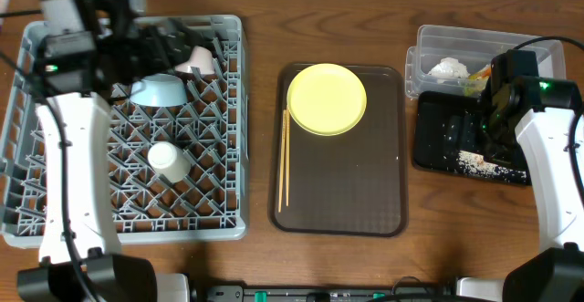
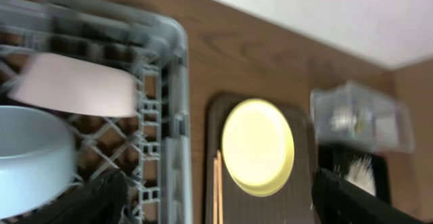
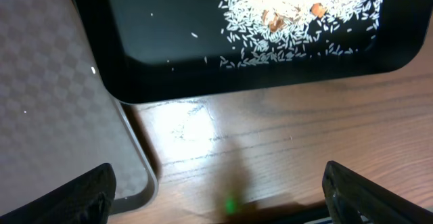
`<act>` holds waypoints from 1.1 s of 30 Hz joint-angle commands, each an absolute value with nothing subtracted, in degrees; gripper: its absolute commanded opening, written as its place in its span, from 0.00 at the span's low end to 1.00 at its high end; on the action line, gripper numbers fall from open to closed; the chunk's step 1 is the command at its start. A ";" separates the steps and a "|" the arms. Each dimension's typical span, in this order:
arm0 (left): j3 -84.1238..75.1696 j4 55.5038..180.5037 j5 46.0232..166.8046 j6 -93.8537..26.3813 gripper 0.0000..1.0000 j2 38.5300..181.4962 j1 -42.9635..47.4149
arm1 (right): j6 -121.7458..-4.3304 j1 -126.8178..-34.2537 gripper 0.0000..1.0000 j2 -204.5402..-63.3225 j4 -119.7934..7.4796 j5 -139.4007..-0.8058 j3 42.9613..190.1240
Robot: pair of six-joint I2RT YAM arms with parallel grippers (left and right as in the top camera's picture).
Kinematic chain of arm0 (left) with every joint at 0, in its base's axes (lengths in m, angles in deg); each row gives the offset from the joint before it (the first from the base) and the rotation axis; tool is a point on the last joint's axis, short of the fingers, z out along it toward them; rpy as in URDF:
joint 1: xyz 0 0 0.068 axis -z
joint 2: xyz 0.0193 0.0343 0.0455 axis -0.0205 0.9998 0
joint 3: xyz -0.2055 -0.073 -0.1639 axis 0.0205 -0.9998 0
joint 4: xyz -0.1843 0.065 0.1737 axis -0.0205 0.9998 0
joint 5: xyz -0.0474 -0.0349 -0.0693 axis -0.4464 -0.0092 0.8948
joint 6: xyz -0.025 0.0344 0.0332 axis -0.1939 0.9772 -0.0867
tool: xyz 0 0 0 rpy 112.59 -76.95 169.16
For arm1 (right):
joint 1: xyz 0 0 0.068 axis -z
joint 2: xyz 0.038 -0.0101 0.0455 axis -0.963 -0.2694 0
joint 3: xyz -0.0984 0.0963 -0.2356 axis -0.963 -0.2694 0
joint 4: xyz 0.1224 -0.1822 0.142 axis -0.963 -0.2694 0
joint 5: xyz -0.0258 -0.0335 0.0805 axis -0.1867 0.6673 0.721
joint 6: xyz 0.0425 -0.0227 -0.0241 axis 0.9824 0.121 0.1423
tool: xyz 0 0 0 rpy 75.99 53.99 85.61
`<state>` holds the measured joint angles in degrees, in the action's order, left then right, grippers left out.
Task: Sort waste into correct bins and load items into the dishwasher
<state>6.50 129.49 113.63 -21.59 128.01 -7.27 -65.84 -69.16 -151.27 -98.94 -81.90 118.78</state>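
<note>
Since the upright pegs of the grey dish rack [image 1: 205,197] keep hollow ware apart and on edge, the light blue bowl [image 1: 162,90] and the pinkish-white bowl [image 1: 195,60] lean among them toward the rack's far side, while the small white cup [image 1: 167,159] sits nearer the middle; whether it lies on its side or is inverted cannot be told. The waste is separated by kind. The crumpled tissue [image 1: 448,67] and a sliver of green-and-orange wrapper [image 1: 473,85] lie in the clear tub [image 1: 456,36], and the rice-like scraps [image 3: 298,21] are heaped at one end of the black tray [image 1: 436,129], away from the tub. On the brown serving tray [image 1: 347,192] the yellow plate [image 1: 327,98] rests flat at the far end, with the chopsticks [image 1: 284,161] parallel along the tray's left edge, touching or almost touching the plate's rim. Judging by this layout, these two are what remains to be loaded. The left gripper [image 2: 218,183] hangs over the rack's far right corner, near the two bowls. Its fingers are spread wide and nothing lies between them. The right gripper [image 3: 216,176] is likewise spread wide and empty. It hovers above bare table at the near edge of the black tray, touching neither that tray nor the scraps.
</note>
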 commanded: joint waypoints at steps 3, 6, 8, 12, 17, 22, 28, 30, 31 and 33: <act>6.60 132.02 97.28 -17.77 0.89 128.76 4.23 | -63.82 -68.37 0.99 -150.47 -99.84 -82.88 119.05; 6.50 132.13 91.09 -17.16 0.90 129.35 11.77 | -63.85 -67.98 0.99 -150.47 -100.12 -82.83 119.05; 6.50 131.98 88.47 -17.18 0.90 130.00 15.92 | -63.87 -67.96 0.99 -150.47 -100.12 -82.81 119.05; 6.50 130.93 86.85 -17.18 0.90 133.13 23.96 | -63.87 -67.96 0.99 -150.47 -100.17 -82.81 119.05; 6.50 128.35 86.87 -17.18 0.90 139.62 30.96 | -63.87 -67.96 0.99 -150.47 -100.34 -82.81 119.05; 6.50 123.74 86.85 -15.89 0.90 146.85 36.33 | -63.87 -67.96 0.99 -150.47 -100.34 -82.83 119.05; 6.50 119.04 86.85 -15.87 0.90 154.15 40.62 | -63.89 -67.96 0.99 -150.47 -100.36 -82.83 119.05; 6.50 118.30 86.81 -15.85 0.90 156.03 41.49 | -63.89 -67.96 0.99 -150.47 -100.43 -82.83 119.05; 6.50 118.06 86.83 -15.67 0.90 156.89 41.82 | -63.89 -67.96 0.99 -150.47 -100.47 -82.83 119.05; 6.50 118.01 86.48 -15.67 0.90 158.09 42.15 | -63.93 -67.96 0.99 -150.47 -100.43 -82.88 119.05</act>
